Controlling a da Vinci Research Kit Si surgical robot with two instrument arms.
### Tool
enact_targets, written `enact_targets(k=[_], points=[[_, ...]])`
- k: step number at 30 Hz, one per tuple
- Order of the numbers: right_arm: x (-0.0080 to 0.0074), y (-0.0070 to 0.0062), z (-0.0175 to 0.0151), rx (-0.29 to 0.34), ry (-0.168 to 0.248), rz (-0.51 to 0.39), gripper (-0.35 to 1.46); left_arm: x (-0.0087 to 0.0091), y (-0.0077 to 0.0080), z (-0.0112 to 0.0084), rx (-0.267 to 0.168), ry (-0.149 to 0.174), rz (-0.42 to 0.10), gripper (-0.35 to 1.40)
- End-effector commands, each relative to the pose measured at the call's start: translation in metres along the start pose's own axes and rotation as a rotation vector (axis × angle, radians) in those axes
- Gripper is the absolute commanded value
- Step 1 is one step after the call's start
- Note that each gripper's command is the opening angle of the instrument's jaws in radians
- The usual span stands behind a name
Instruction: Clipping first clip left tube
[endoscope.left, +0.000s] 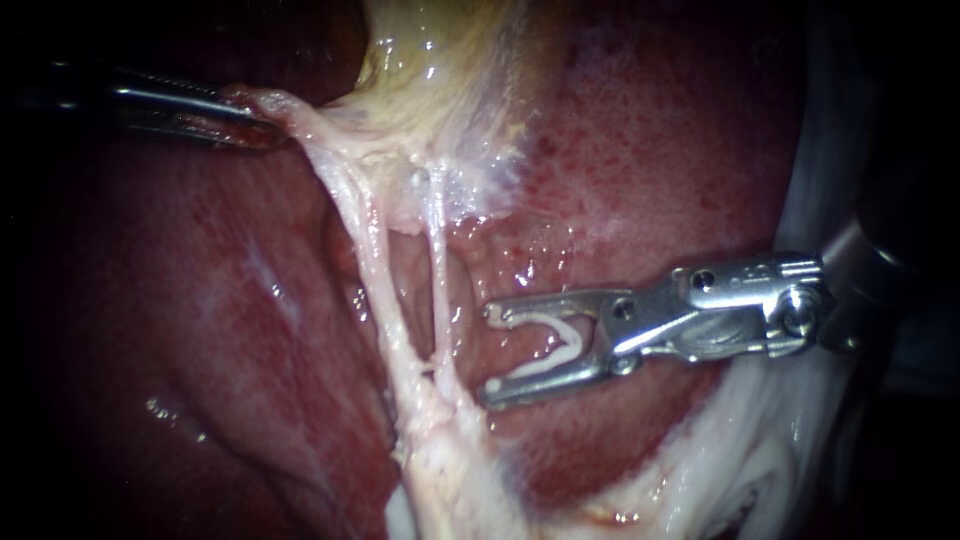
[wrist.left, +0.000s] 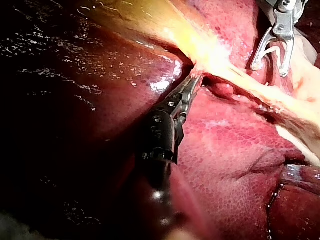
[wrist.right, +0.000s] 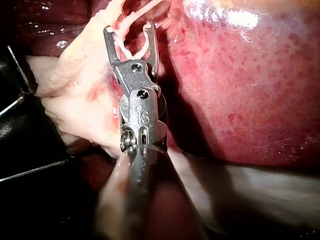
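Left instrument (endoscope.left: 262, 124) gripped tissue (endoscope.left: 300, 112) above the left tube (endoscope.left: 372, 282), stretching it taut for clipping; right instrument (endoscope.left: 490, 352), jaws wide, cradled a clip (endoscope.left: 562, 345) just beside that tube.

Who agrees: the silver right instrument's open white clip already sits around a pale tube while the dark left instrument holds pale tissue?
Not around: the endoscope view shows the open white clip in the silver right instrument beside the pale tubes, clear of them. The dark left instrument holds pale tissue.
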Motion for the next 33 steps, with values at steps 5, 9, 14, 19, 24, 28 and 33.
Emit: enact_targets(k=[5, 9, 14, 19, 24, 28, 33], points=[[0.0011, -0.0006, 0.0014, 0.000, 0.003, 0.006, 0.45, 0.0000, 0.0000, 0.0000, 0.000, 0.000, 0.000, -0.35], [0.0014, -0.0005, 0.0024, -0.004, 0.004, 0.018, 0.46, 0.0000, 0.0000, 0.0000, 0.000, 0.000, 0.000, -0.35], [0.0012, -0.0001, 0.0031, -0.007, 0.004, 0.040, 0.46, 0.0000, 0.0000, 0.0000, 0.000, 0.000, 0.000, -0.35], [0.0004, 0.0003, 0.0040, -0.011, 0.005, 0.064, 0.46, -0.0001, 0.0000, 0.0001, 0.001, 0.000, 0.000, -0.35], [-0.0012, 0.0008, 0.0049, -0.017, -0.007, 0.078, 0.48, -0.0001, 0.0000, 0.0001, 0.001, 0.000, 0.000, -0.35], [-0.0021, 0.0012, 0.0054, -0.020, -0.011, 0.079, 0.48, -0.0001, 0.0001, 0.0001, 0.001, 0.000, 0.000, -0.35], [-0.0023, 0.0016, 0.0060, -0.023, -0.012, 0.083, 0.48, -0.0001, 0.0001, 0.0002, 0.001, 0.000, 0.000, -0.35]])
